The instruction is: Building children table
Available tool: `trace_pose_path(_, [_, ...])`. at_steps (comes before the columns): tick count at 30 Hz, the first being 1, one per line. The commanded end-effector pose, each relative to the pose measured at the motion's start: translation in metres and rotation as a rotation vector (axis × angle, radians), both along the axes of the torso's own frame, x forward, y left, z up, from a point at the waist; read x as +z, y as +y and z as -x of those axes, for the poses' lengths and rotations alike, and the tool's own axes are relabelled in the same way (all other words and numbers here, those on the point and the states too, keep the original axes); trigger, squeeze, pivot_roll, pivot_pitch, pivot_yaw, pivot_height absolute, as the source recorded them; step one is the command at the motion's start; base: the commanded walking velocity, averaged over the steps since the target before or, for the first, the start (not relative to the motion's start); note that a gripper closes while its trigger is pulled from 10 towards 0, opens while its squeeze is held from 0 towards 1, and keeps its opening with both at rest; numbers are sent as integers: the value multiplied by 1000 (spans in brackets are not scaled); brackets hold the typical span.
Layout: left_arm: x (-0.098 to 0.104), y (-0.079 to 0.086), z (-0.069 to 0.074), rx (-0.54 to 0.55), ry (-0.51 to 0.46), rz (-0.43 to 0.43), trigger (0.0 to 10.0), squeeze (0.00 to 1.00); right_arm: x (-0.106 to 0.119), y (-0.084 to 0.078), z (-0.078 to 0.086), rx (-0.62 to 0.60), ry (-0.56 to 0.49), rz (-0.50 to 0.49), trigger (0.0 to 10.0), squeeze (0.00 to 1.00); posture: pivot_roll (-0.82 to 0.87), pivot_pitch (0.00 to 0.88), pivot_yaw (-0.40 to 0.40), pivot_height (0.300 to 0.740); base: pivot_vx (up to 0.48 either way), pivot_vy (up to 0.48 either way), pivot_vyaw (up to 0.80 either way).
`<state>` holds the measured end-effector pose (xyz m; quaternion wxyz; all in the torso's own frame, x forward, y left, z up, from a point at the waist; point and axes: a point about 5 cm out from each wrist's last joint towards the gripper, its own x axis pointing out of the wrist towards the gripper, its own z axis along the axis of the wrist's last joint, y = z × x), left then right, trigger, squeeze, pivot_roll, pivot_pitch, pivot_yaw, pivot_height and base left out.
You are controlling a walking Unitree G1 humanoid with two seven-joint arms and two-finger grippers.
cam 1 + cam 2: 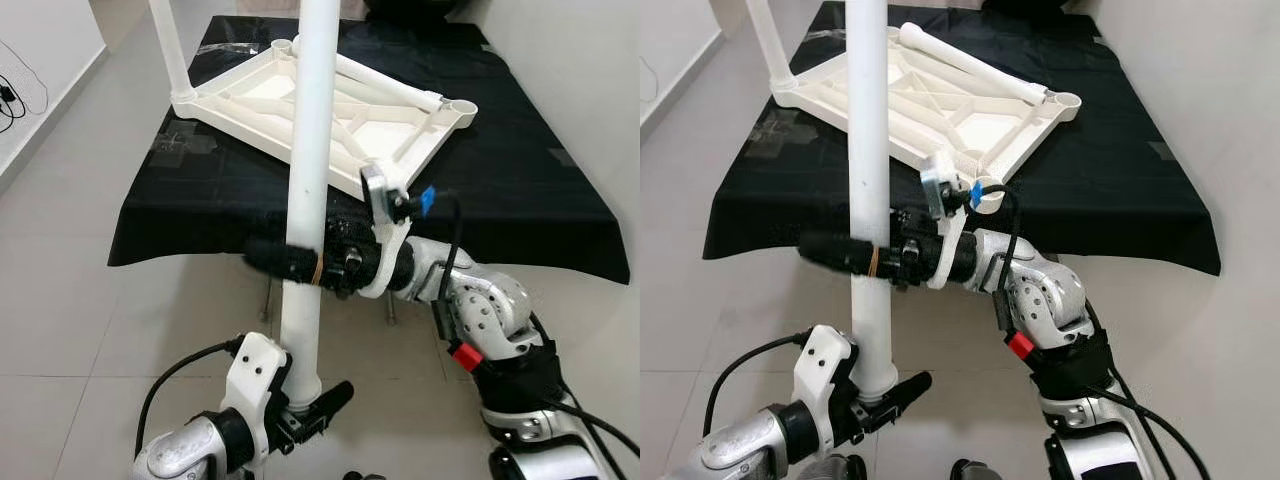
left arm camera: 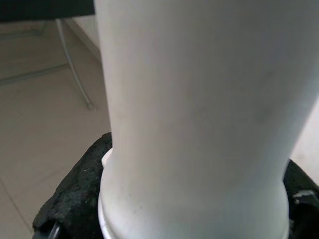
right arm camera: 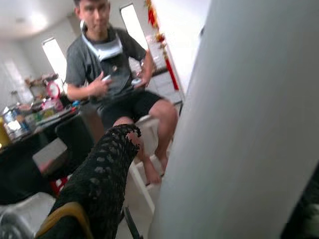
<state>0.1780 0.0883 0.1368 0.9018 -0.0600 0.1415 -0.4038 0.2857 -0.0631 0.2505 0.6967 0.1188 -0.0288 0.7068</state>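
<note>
Tiled floor (image 1: pixel 70 300), black-clothed desk (image 1: pixel 520 150) w/ upside-down white plastic tabletop frame (image 1: pixel 330 110); one leg already seated at left corner, another lying across frame.
R eye: right gripper (image 1: pixel 845 252) fingers open mid-way around loose upright white plastic table leg (image 1: pixel 868 150).
L wrist: left gripper (image 1: pixel 318 403) clamped on leg's base.
R wrist: seated person (image 3: pixel 112 64) behind.
Est. early stage; three legs left.

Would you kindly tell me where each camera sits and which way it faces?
Left eye: head, looking down at the table top; both arms show.
Right eye: same, shifted; right gripper.
Left wrist: close on the white leg.
Right wrist: past the leg toward a seated person.
All share the leg.
</note>
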Motion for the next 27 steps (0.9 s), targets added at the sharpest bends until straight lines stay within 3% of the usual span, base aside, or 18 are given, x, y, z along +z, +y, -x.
trace_pose_path(1, [2, -4, 4, -33, 6, 16, 10000, 0, -2, 5, 3, 28, -14, 15, 10000, 0, 119, 158, -28, 740, 0, 0, 0])
trace_pose_path(5, [1, -3, 8, -34, 33, 17, 10000, 0, -10, 1, 3, 42, -21, 75, 10000, 0, 121, 166, -35, 740, 0, 0, 0])
trace_pose_path(11, [1, -4, 11, -48, 45, 13, 10000, 0, -10, -1, 2, 58, -17, 82, 9804, 0, 118, 168, -33, 740, 0, 0, 0])
trace_pose_path(12, [1, -4, 12, -52, 48, 10, 10000, 0, -10, -1, 2, 60, -18, 83, 4039, 0, 118, 168, -33, 740, 0, 0, 0])
trace_pose_path(13, [0, -4, 13, -55, 53, 7, 10000, 0, -11, -2, 1, 63, -18, 83, 0, 0, 116, 170, -33, 740, 0, 0, 0])
trace_pose_path(24, [-2, 1, 13, -60, 55, -25, 10000, 0, -11, -3, 2, 78, -1, 77, 0, 0, 116, 173, -32, 740, 0, 0, 0])
trace_pose_path(27, [-4, 7, 3, -7, 50, -61, 10000, 0, -9, -3, 0, 65, 13, 47, 0, 0, 116, 174, -30, 740, 0, 0, 0])
